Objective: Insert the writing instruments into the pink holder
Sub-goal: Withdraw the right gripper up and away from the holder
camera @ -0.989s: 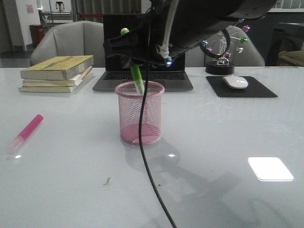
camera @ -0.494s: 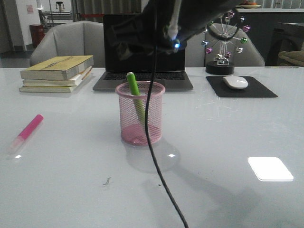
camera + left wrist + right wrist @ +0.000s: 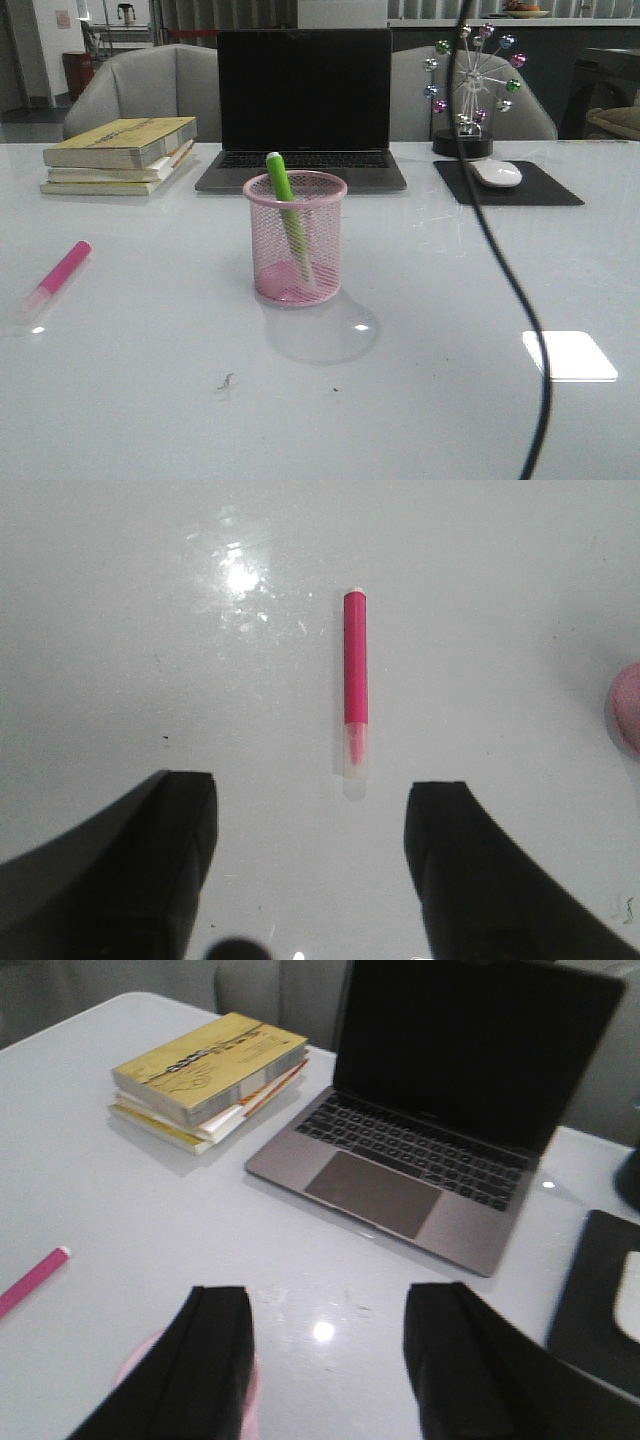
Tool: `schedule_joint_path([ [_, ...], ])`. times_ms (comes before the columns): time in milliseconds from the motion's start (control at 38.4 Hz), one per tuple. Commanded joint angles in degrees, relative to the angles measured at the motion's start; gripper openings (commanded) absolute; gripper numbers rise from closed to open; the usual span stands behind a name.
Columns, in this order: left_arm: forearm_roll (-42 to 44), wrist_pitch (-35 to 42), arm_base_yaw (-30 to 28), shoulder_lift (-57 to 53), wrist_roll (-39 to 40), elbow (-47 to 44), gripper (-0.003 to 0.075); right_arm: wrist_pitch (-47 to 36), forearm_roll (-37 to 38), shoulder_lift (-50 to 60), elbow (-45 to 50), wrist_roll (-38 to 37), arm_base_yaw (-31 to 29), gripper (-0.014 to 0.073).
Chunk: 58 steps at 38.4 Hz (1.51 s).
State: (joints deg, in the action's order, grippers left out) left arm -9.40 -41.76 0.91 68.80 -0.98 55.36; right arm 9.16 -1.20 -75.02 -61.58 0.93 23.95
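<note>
1. Taking the pink holder (image 3: 295,238) as the landmark: the pink marker (image 3: 58,277) lies flat on the surface (image 3: 450,300) well to the left of it, untouched, its clear cap towards the robot. This half of the task is not yet done.

2. The left gripper (image 3: 310,865) hangs directly above that marker, tilted down at a slant. Its fingers (image 3: 160,850) are spread wide and empty, and the marker's capped end sits just beyond the gap between them. I judge that the arm is lined up for a descent and pick, though the marker runs along the gap, not across it.

3. The green marker (image 3: 285,205) is already inside the holder, leaning towards its left rim with its top end poking above the rim. This half looks finished.

4. The holder itself stands upright near the middle of the surface, in front of the laptop (image 3: 303,105).

5. The right gripper (image 3: 325,1360) is higher than the holder, to the right and on the robot's side of it; a sliver of pink rim shows beneath one finger in the right wrist view. Its jaws stand apart and carry nothing. In the front view only its cable (image 3: 500,270) shows, to the right of the holder.
</note>
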Motion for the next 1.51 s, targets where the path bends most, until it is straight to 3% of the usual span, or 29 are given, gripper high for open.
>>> schedule_joint_path([
  [0,-0.66,2.66,0.22,-1.01,0.34,1.98,0.0476,-2.17,1.20,6.59,1.93,0.50,-3.84,0.0445],
  [234,-0.43,2.66,0.22,-1.01,0.34,1.98,0.0476,-0.97,1.20,19.25,12.70,0.50,-13.32,0.0445],
  [468,-0.33,4.17,0.22,-1.01,0.34,1.98,0.0476,12.08,2.68,35.19,22.39,0.50,-24.20,0.0445],
  [729,-0.33,7.14,0.22,-1.01,0.34,1.98,0.0476,19.97,2.68,44.37,27.44,0.50,-24.81,0.0445],
  [859,-1.71,10.86,0.22,-1.01,0.34,2.11,0.0476,19.73,2.68,44.36,27.44,0.50,-24.81,0.0445],
  [1067,-2.68,9.05,0.22,0.91,0.24,7.50,0.0476,19.86,2.68,44.36,27.44,0.50,-24.81,0.0445],
  [1483,-2.95,-6.59,1.98,18.78,-4.28,27.67,0.0476,19.86,2.68,44.36,27.44,0.50,-24.81,0.0445],
])
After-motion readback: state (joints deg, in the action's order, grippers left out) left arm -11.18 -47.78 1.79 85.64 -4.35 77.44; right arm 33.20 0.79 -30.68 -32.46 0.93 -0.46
